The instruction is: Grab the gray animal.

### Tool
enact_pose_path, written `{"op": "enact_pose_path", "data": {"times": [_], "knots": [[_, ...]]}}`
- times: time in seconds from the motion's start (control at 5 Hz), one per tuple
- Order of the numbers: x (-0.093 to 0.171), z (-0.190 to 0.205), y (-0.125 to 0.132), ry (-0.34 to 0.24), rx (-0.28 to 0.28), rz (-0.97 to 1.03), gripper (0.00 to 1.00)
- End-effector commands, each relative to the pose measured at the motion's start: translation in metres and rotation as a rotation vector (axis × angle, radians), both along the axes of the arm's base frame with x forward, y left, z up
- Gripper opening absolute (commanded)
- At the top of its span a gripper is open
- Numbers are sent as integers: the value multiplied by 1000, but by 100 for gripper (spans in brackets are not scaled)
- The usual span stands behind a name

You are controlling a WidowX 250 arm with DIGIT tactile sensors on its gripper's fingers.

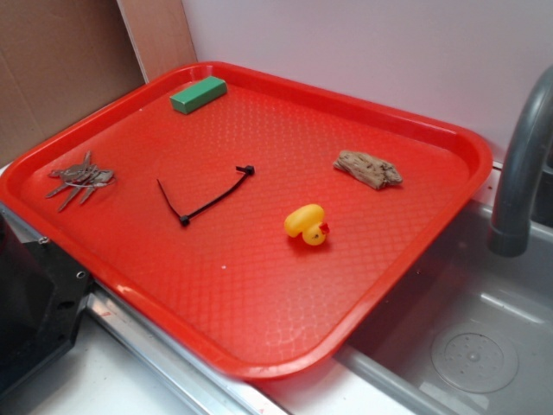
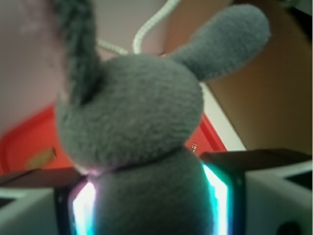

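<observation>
One red tray (image 1: 259, 346) lies below my gripper (image 2: 149, 196), which is clamped on the gray animal (image 2: 132, 117) and carries it off the tray, so I judge the grab done. Still on the tray: one green block (image 1: 198, 94), one brown scrap (image 1: 369, 169), one spiky metal bundle (image 1: 79, 179), one yellow duck (image 1: 307, 224), one black zip tie (image 1: 206, 197).

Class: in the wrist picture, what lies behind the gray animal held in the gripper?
Behind the gray animal show the red tray, a white cord and brown cardboard. Its body covers the tray's middle.
</observation>
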State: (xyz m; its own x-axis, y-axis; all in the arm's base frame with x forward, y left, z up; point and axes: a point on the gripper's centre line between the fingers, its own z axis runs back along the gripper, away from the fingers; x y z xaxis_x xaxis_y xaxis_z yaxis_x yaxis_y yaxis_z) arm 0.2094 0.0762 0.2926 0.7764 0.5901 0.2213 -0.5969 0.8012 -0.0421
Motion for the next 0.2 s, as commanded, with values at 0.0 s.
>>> {"op": "enact_pose_path", "data": {"times": [0.0], "knots": [[4,24,-19,-48,59,-33,0]]}}
